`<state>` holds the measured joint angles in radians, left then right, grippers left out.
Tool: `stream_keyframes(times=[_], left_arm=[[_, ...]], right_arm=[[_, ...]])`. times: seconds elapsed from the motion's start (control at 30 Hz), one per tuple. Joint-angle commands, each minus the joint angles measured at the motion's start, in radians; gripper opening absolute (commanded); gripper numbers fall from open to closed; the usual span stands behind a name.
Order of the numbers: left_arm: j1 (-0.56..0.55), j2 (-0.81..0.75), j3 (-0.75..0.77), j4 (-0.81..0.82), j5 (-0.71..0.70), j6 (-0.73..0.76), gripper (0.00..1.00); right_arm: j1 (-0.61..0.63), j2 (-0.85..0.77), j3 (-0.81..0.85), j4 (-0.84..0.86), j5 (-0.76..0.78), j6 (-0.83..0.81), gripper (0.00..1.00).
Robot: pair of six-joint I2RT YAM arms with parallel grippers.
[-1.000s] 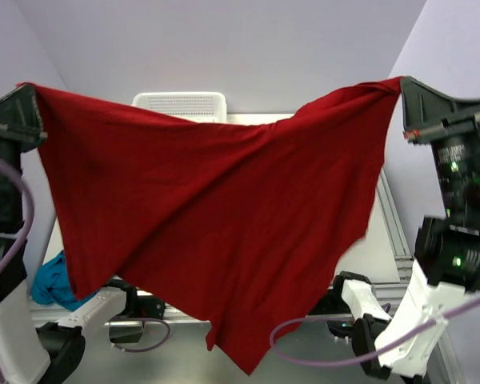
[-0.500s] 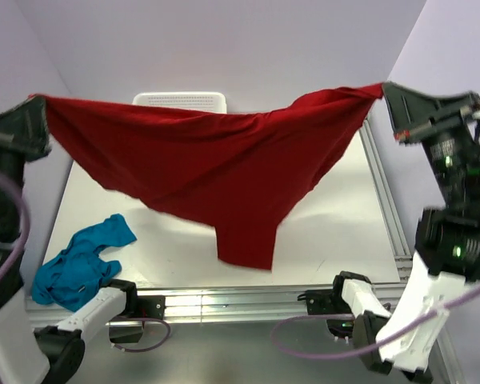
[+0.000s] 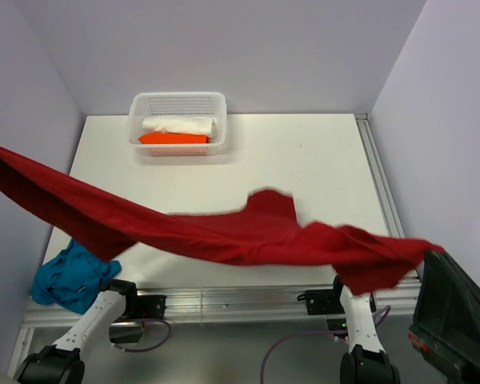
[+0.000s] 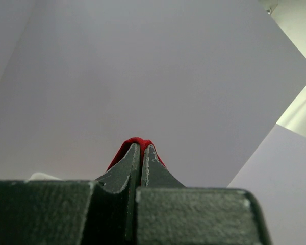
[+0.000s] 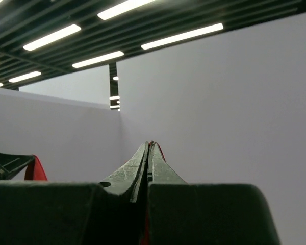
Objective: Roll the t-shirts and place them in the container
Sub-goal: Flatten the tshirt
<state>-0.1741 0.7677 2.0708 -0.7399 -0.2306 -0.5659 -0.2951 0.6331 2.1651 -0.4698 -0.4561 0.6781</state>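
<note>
**A:** Item one, red shirt [image 3: 224,232]. Location?

**B:** In the air, strung high above the counter [image 3: 304,160], with one end at each tool. The middle sags and a flap stands up near the centre. I cannot tell whether it touches the counter.

**A:** Tools?

**B:** Left tool [image 4: 141,149]: jaws pinched together on a red corner. Right tool [image 5: 148,148]: jaws pressed together, with a sliver of red between them.

**A:** Other stock?

**B:** Teal shirt [image 3: 68,276]: a heap at the near-left corner, its top edge hidden by the red one. White roll [image 3: 180,126] and orange roll [image 3: 172,138]: in the basket [image 3: 136,120] at the far edge.

**A:** Handling note for the lay-down?

**B:** As I judge it, bring both ends down level and well apart, so the cloth lands taut and flat. Aim for mid-counter, away from the teal heap. Let go only once the cloth rests, then flatten the raised flap before any rolling. The main risk is slack in the middle bunching into creases.
</note>
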Motion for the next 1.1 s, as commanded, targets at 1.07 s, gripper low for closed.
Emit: stream_keyframes(times=[1.07], left_arm=[[-0.142, 0.335, -1.16, 0.706, -0.177, -0.252, 0.0]], right_arm=[[0.001, 0.292, -1.326, 0.39, 0.148, 0.167, 0.0]])
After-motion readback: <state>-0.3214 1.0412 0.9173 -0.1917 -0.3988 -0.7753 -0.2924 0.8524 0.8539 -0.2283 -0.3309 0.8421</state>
